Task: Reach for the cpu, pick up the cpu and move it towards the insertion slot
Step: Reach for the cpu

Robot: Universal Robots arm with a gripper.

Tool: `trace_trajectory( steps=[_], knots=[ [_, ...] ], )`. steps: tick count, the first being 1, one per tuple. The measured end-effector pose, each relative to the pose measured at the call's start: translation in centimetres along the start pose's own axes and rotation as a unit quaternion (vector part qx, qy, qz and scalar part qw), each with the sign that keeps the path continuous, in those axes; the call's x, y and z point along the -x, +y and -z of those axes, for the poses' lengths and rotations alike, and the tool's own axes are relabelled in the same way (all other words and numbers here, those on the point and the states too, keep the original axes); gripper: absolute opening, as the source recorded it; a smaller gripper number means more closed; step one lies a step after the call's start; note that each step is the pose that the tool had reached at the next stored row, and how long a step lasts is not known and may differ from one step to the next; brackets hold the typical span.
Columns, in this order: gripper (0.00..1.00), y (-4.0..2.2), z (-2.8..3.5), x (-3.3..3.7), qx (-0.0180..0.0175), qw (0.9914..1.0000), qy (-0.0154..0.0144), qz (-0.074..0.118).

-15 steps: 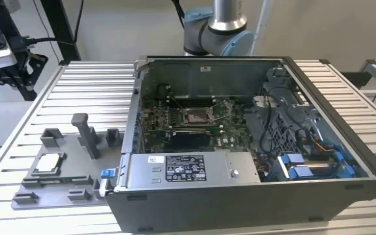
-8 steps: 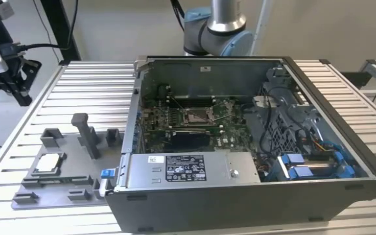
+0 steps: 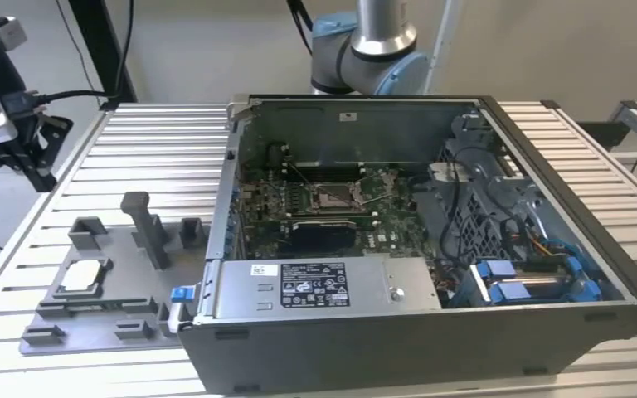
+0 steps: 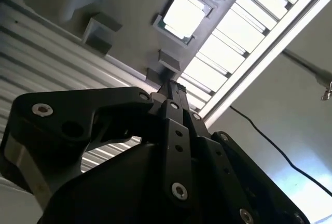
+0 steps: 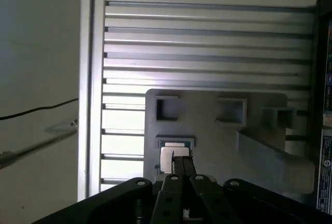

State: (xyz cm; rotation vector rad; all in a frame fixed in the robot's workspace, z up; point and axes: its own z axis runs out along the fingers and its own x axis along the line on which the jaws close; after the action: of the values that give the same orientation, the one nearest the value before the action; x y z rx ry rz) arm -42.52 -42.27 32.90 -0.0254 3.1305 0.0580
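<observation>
The gripper (image 5: 181, 158) is seen pinched closed, nothing held, apart from the cpu (image 5: 166, 159), which is sat in the grey fixture plate (image 5: 218, 130).

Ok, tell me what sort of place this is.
Probably a robotics lab or assembly test bench: an open computer case sits on a slatted metal table, a grey fixture plate beside it holds the cpu, and a robot arm stands behind.

I log on the slatted bench (image 3: 153, 149): open computer case (image 3: 407, 340), mid-bench; grey fixture plate (image 3: 130, 290) just beside it, near the corner at the exterior view's left.
</observation>
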Motion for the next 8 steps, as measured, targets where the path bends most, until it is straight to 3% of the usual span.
trace_trajectory(
  steps=[4, 8],
  knots=[
    [0.00, -0.70, -0.65, -0.01, 0.0001, 1.00000, -0.0002, 0.000],
    [0.00, -0.74, -0.69, -0.02, 0.0000, 1.00000, -0.0001, 0.000]
  ],
)
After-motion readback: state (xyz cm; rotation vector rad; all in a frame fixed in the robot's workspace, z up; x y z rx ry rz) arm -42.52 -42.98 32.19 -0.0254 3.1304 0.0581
